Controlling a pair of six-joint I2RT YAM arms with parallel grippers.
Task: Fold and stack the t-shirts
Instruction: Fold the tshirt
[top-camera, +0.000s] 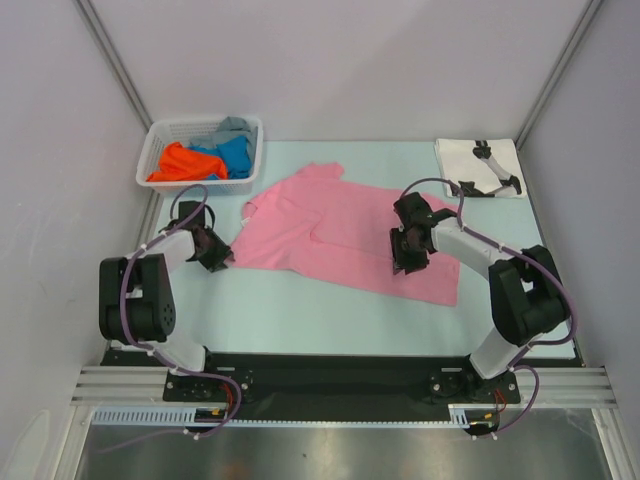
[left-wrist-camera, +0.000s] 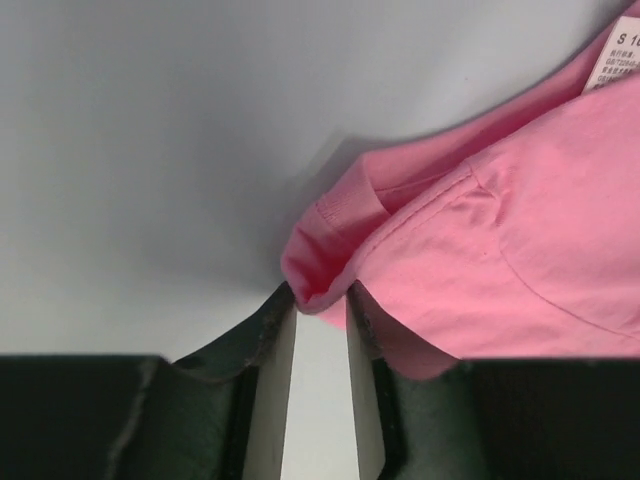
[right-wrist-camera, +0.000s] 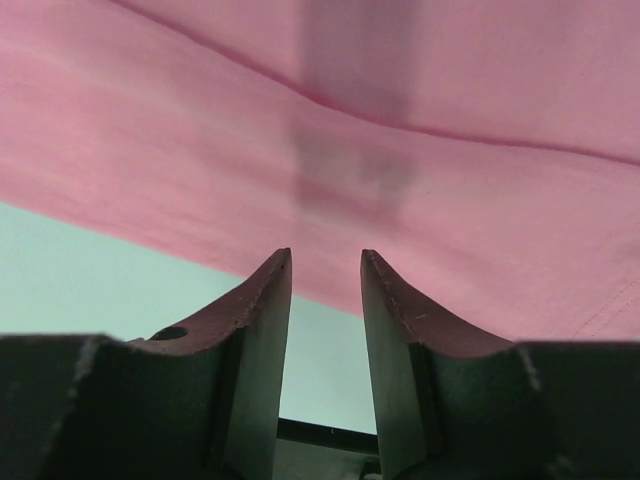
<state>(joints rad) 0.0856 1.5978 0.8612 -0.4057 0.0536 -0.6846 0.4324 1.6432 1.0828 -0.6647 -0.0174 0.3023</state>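
Lying spread across the middle of the desk (top-camera: 300, 310) is the pink t-shirt (top-camera: 340, 225), flat for the most part, with one sleeve reaching toward the far edge and its lower hem running near the right arm. A white size label (left-wrist-camera: 615, 55) shows at the neck opening in the left wrist view.

At the far left corner stands a white lattice basket (top-camera: 205, 122). It holds an orange shirt (top-camera: 180, 162) bunched against the near-left wall, a blue shirt (top-camera: 235, 155) beside it on the right, and a grey shirt (top-camera: 235, 127) against the far wall. All three are crumpled and overlap one another. At the far right corner a white shirt with black print (top-camera: 465, 155) lies folded on the desk, well apart from the basket.

The left fingers (left-wrist-camera: 265, 350) sit at the left edge of the pink t-shirt, slightly parted, with a rolled fold of cloth right at their tips. Whether they are pinching that fold or only touching it I cannot tell. The right fingers (right-wrist-camera: 255, 330) hang over the shirt's near-right hem, parted, with nothing between them.
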